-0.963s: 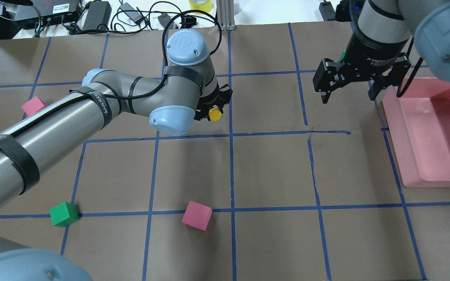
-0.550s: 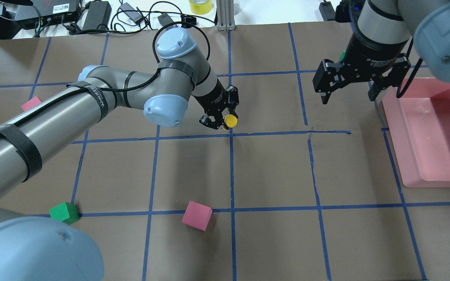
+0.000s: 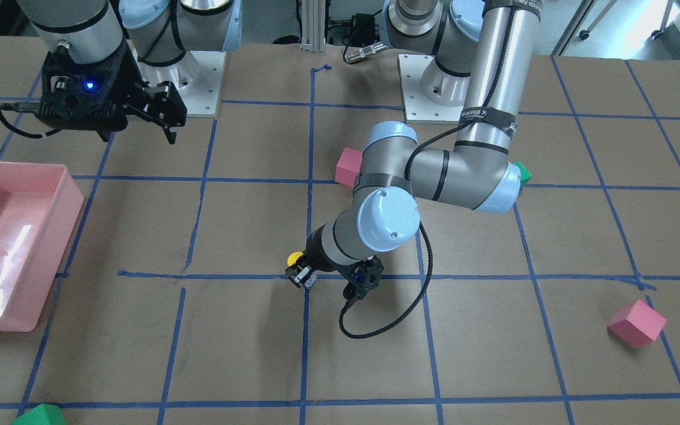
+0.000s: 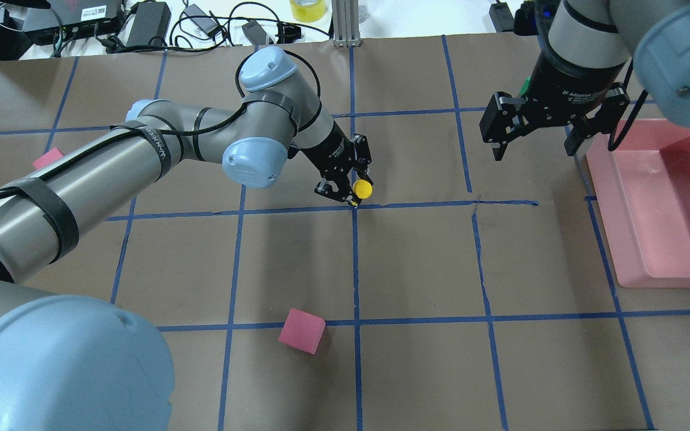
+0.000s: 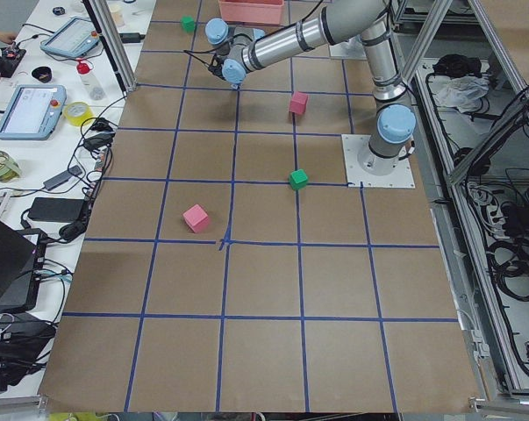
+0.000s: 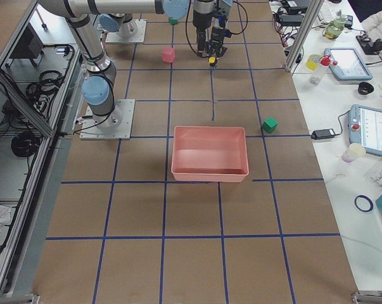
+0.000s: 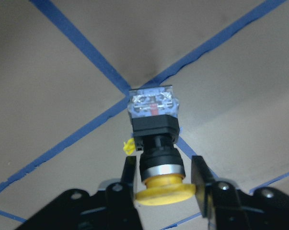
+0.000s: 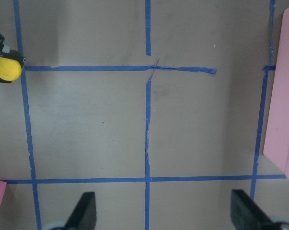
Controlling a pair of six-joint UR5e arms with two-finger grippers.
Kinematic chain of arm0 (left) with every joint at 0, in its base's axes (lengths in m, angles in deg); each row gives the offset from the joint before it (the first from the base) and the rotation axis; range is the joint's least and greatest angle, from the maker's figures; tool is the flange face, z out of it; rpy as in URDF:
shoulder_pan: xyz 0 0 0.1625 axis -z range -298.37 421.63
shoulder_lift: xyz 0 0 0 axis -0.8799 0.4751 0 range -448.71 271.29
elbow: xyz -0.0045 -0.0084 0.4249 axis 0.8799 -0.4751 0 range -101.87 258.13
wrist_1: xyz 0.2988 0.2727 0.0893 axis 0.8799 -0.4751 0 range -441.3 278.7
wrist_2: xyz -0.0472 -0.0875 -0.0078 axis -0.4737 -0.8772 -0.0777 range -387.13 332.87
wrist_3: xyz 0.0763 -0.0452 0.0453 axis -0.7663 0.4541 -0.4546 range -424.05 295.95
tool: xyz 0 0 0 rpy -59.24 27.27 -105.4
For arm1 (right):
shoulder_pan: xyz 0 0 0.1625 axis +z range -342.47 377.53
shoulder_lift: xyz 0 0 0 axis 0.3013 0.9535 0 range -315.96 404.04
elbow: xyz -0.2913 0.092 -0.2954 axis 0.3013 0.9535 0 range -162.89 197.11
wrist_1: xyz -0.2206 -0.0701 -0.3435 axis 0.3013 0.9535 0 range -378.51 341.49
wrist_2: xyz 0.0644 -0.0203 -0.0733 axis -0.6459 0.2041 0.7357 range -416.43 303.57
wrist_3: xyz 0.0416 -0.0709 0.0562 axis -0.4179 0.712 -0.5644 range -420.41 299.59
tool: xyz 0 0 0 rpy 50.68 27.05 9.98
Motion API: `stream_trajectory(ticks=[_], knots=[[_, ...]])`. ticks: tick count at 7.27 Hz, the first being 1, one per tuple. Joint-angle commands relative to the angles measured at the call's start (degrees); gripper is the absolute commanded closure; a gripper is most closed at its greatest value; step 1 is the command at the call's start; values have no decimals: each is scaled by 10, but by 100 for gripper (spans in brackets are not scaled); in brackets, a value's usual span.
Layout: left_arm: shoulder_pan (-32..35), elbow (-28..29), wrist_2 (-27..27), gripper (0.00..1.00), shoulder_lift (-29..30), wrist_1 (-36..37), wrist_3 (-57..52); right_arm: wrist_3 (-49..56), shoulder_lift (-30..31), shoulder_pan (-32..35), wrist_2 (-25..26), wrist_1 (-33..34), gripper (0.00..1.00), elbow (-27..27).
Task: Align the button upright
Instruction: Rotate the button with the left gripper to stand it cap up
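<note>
Left gripper (image 4: 350, 193) clamped on button (image 7: 154, 139), fingers (image 7: 200, 175) flanking black neck just behind yellow cap. Wrist view: cap at 6 o'clock, whitish block at 12, over tape crossing (image 4: 355, 206); table contact unclear. Right gripper (image 4: 533, 148) spread wide, holding nothing; pink bin (image 4: 628, 239) at its 4 o'clock. Its label is illegible.

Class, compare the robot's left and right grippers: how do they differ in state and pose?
The left gripper is shut on the button; the right gripper is open and empty. The left gripper is tilted, low over a tape crossing; the right gripper points straight down, higher, near the pink bin. Both are black, two-fingered.
</note>
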Motion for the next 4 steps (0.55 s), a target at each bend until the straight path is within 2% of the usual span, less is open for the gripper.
stream_trajectory(ticks=[1,3,4], knots=[[0,-1,-3,0,2,-3,-1,2,0,0,4,0,0,-1],[-14,9,4,0,-19,-30,-28,4,0,0,4,0,0,-1],[-35,23,32,0,-41,-48,-80,4,0,0,5,0,0,-1]])
